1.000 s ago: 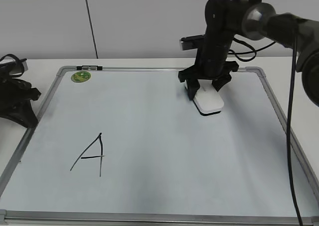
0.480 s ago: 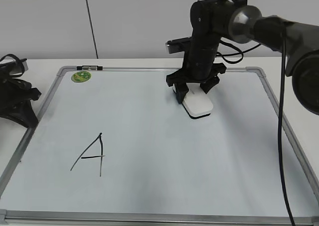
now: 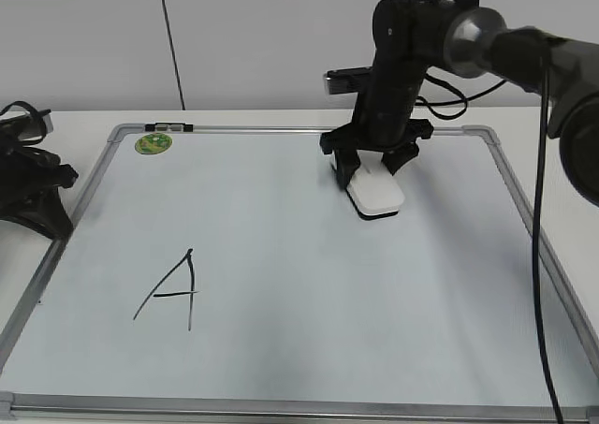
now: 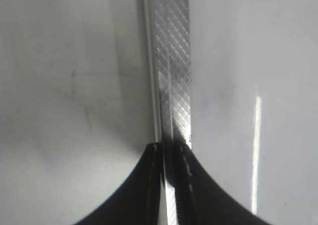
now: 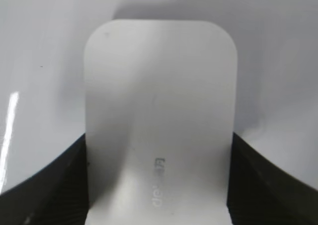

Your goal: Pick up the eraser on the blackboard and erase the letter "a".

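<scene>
The blackboard (image 3: pixel 318 321) lies flat on the table. The white eraser (image 3: pixel 377 197) rests flat on its upper middle, and in the right wrist view (image 5: pixel 159 96) it shows faint grey lettering. My right gripper (image 3: pixel 373 168) is shut on the eraser, one finger on each long side (image 5: pixel 159 155). No small letter "a" shows anywhere on the board; the area around the eraser is blank. My left gripper (image 3: pixel 47 213) rests off the board's left edge; in its wrist view (image 4: pixel 169 150) the jaws are shut and empty over the metal frame (image 4: pixel 174 61).
A large angular capital "A" (image 3: pixel 173 291) is drawn at the board's lower left. A round green sticker (image 3: pixel 152 144) sits at the upper left corner. A black cable (image 3: pixel 540 255) hangs from the right arm along the board's right side.
My right gripper slid the eraser to the left across the board, then back a little to the right. The left arm has not moved.
</scene>
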You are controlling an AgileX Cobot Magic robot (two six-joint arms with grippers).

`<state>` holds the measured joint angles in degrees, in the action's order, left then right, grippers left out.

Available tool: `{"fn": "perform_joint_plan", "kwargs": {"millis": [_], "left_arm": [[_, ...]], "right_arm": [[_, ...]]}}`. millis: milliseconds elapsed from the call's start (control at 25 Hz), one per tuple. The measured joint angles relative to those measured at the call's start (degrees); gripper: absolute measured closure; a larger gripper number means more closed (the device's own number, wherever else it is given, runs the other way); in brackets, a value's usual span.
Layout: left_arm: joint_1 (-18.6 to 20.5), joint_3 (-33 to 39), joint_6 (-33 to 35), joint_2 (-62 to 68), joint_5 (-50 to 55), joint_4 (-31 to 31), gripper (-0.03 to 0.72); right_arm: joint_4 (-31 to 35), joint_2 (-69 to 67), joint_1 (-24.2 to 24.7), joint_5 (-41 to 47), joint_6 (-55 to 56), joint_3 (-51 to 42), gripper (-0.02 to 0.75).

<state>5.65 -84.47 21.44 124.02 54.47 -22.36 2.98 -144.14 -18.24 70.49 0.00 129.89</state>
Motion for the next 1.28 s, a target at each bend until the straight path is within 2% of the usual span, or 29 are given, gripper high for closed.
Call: {"fn": "perform_joint_plan", "kwargs": {"millis": [520, 760, 1000, 1280], "left_arm": [[0.0, 0.0, 0.0, 0.0, -0.3, -0.1, 0.653], [0.0, 0.0, 0.0, 0.0, -0.4, -0.2, 0.653], [0.0, 0.0, 0.0, 0.0, -0.5, -0.2, 0.653], [0.0, 0.0, 0.0, 0.0, -0.6, -0.2, 0.653]], "right_arm": [[-1.6, 0.0, 7.2, -0.5, 0.4, 0.1, 0.215], [-2.1, 0.4, 8.0, -0.5, 0.4, 0.0, 0.215], [-5.2, 2.4, 8.8, -0.1, 0.0, -1.2, 0.215], [-6.3, 11.2, 9.2, 0.2, -0.4, -1.3, 0.215]]}}
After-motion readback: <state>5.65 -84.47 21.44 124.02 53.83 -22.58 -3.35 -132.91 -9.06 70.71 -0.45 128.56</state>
